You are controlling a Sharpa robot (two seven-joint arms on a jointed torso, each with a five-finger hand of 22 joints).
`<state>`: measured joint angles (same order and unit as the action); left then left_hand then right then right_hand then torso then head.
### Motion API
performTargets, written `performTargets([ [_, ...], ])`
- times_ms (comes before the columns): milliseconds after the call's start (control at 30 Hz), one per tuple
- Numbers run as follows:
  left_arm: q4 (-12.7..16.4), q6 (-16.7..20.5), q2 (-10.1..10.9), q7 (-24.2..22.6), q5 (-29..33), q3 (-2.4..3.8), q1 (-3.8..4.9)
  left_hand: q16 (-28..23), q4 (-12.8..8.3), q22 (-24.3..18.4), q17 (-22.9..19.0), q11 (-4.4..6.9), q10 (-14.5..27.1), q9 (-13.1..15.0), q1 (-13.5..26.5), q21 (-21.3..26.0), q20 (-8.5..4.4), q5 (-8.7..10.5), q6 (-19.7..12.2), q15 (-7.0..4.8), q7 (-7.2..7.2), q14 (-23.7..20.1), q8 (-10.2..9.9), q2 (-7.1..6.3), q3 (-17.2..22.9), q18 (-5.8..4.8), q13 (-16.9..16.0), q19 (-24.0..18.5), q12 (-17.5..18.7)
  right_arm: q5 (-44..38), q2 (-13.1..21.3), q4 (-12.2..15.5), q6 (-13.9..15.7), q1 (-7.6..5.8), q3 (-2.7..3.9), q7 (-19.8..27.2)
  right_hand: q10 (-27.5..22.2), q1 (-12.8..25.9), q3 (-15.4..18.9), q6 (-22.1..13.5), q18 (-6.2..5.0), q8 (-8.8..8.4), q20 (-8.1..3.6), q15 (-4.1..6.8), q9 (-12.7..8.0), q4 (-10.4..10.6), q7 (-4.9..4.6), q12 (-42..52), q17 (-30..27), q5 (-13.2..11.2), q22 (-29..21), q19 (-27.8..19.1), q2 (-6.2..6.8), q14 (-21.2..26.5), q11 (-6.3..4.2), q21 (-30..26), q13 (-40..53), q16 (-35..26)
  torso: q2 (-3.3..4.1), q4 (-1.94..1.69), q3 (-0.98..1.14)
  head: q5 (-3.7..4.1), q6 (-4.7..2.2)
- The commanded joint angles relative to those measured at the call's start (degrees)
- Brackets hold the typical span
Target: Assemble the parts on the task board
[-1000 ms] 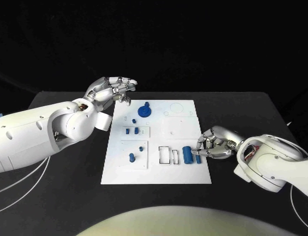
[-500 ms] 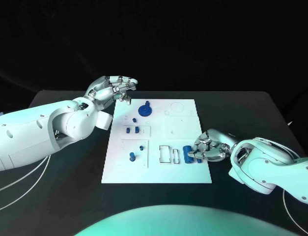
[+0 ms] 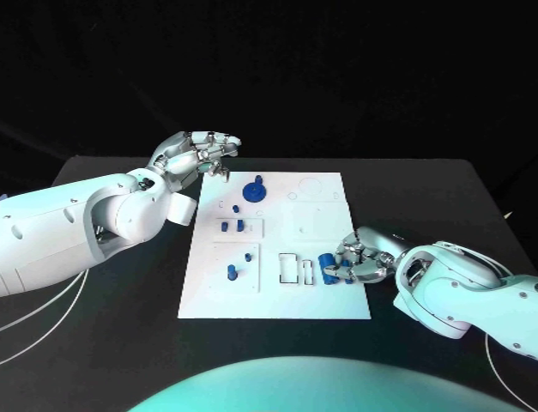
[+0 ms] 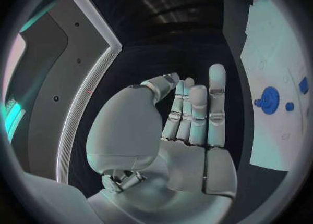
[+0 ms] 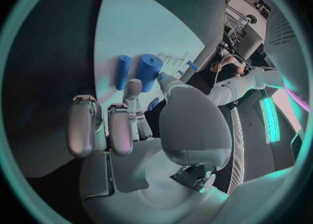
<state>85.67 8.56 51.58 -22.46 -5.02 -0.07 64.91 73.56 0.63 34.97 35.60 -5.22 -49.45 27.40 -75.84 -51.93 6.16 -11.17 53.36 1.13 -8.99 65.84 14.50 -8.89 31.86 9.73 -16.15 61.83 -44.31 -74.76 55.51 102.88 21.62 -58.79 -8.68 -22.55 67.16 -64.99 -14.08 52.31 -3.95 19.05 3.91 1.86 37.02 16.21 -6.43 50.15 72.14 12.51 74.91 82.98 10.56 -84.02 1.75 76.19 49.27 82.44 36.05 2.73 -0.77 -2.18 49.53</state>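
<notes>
Blue cylinders (image 3: 329, 271) lie at the task board (image 3: 318, 232) edge under my right hand (image 3: 358, 260), fingers curled, gripping nothing. My left hand (image 3: 198, 154) hovers empty, fingers extended, beyond the board's far corner.

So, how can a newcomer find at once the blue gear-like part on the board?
Start at the white task board in the table's middle and go to its far end, by the left hand. The gear-like part lies there: round and broad, unlike the slim pegs nearer.

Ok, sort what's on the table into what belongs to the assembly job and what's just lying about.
Job:
- task board
- blue gear
- two blue cylinders beside the right hand
- small blue pegs

Lying about:
- white cables on the black table
- left hand, holding nothing
</notes>
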Motion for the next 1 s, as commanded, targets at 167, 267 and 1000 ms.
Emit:
performTargets([
  [167,0.2,-0.8,0.1,0.0,-0.4,0.04,0.01,0.2,0.1,0.1,0.0,0.02,0.5,0.1,0.4,0.2,0.35,-0.15,-0.5,0.06,-0.05,-0.2,-0.1,0.11,-0.1,0.82,0.1,-0.1,0.2,-2.7,-1.1,-1.0,-1.4,0.53,0.0,-1.6,0.5,-0.1,0.2,-0.1,0.63,0.41,-0.01,0.39,0.1,0.3,0.17,0.6,0.2,0.0,6.8,0.3,-0.59,-2.7,0.03,0.4,0.3,0.3,0.0,-0.05,-0.02,-0.17,0.12],
  [267,0.3,-0.8,0.1,0.1,-0.4,0.04,0.01,0.2,0.2,0.1,0.0,0.0,0.5,0.1,0.5,0.2,0.36,-0.14,-0.5,0.08,-0.06,-0.3,-0.1,0.1,-0.1,0.82,0.1,-0.1,0.2,-3.8,-1.8,-1.3,-2.2,0.7,0.0,-2.4,0.7,0.0,0.5,-0.1,0.72,0.48,-0.02,0.41,0.2,0.4,0.19,1.0,0.7,-0.2,7.1,0.5,-0.65,-2.8,0.01,0.7,0.8,0.6,-0.04,0.0,-0.02,-0.09,0.1],
  [1000,0.3,-0.9,0.3,0.2,-0.4,0.04,0.01,0.3,0.3,0.1,0.1,-0.02,0.6,0.2,0.6,0.2,0.38,-0.14,-0.5,0.1,-0.08,-0.3,-0.1,0.15,-0.2,0.81,0.1,-0.1,0.2,-7.1,-2.2,0.4,1.2,1.05,0.02,-4.2,6.1,-8.3,-2.8,1.8,1.39,1.35,-0.63,1.17,1.7,-1.0,1.24,10.5,3.9,-1.5,9.3,1.9,-4.72,-3.4,-0.99,3.7,12.0,2.2,-0.12,0.03,-0.02,0.02,0.07],
])
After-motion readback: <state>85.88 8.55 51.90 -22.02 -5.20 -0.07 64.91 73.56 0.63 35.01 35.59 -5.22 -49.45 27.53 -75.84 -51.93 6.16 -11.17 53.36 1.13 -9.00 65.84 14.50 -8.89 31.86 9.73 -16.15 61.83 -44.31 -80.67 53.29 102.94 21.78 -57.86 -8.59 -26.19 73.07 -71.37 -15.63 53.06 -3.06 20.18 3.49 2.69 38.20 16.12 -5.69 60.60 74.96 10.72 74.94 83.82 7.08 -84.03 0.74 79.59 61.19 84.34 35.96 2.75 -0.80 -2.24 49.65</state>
